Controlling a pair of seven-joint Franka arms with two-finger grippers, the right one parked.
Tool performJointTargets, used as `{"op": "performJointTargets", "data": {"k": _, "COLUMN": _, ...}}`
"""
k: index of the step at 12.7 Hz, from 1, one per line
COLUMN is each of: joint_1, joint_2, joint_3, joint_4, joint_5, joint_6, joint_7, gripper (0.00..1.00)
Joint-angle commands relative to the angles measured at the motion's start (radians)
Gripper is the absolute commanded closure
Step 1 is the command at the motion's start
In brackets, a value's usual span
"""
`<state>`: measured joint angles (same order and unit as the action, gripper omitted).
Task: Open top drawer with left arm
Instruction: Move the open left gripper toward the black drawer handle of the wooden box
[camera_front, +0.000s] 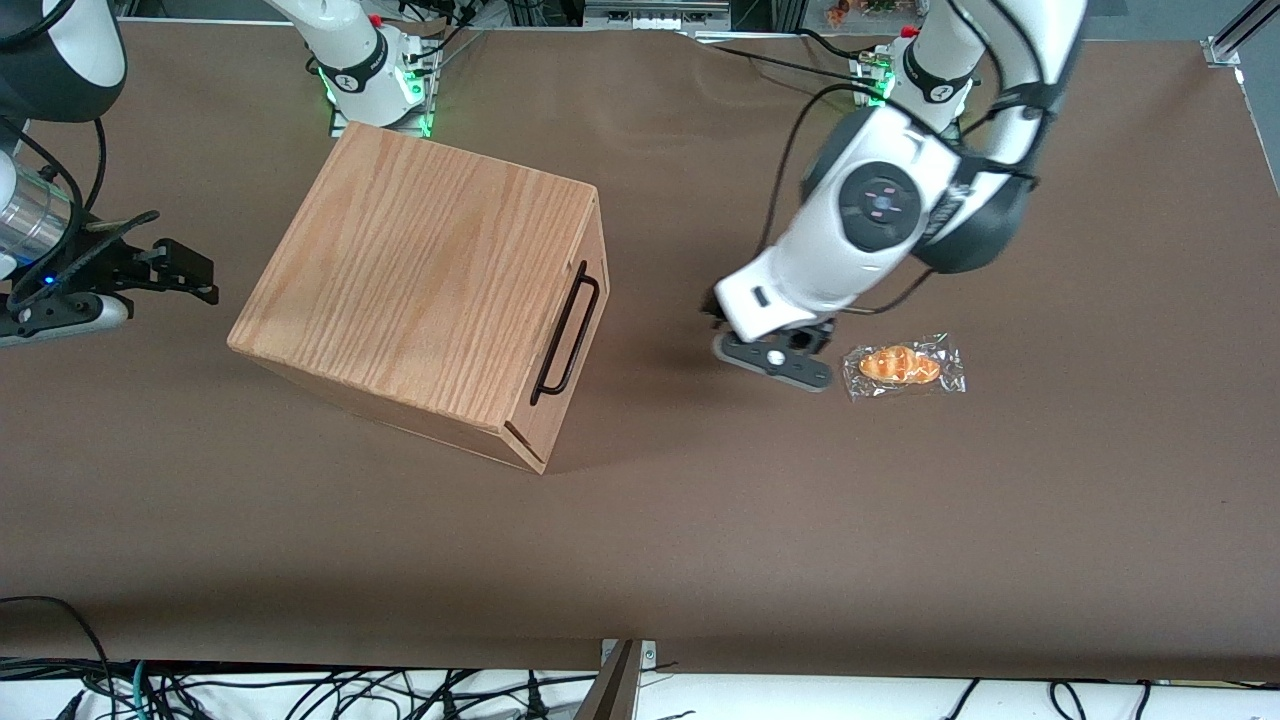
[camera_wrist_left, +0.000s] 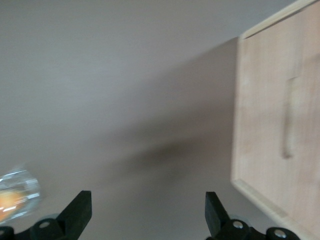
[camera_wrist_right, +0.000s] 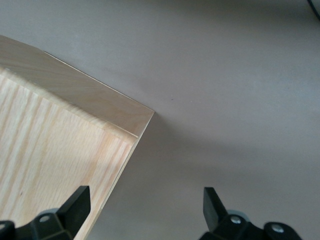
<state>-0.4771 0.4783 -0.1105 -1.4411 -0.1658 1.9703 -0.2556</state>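
One top drawer sits closed in its oak cabinet, well apart from the left arm's gripper, whose fingers are spread wide above the brown table.

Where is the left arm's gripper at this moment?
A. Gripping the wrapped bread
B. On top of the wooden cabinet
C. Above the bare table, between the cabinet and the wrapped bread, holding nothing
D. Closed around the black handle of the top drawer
C: the gripper hangs open over the table, apart from the top drawer's handle and beside the wrapped bread.
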Motion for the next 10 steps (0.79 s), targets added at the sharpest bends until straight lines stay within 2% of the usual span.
{"op": "performJointTargets", "data": {"k": 1, "joint_1": -0.057, "joint_2": 0.063, "joint_3": 0.014, "joint_4": 0.073, "joint_5": -0.090, "joint_6": 0.054, "joint_7": -0.043, "gripper": 0.00}}
{"op": "performJointTargets", "data": {"k": 4, "joint_1": -0.092, "joint_2": 0.106, "joint_3": 0.014, "joint_4": 0.149, "joint_5": -0.165, "joint_6": 0.062, "joint_7": -0.054, "gripper": 0.00}}
{"op": "performJointTargets", "data": {"k": 10, "joint_1": -0.136, "joint_2": 0.212, "joint_3": 0.014, "joint_4": 0.271, "joint_5": -0.176, "joint_6": 0.067, "joint_7": -0.076, "gripper": 0.00}}
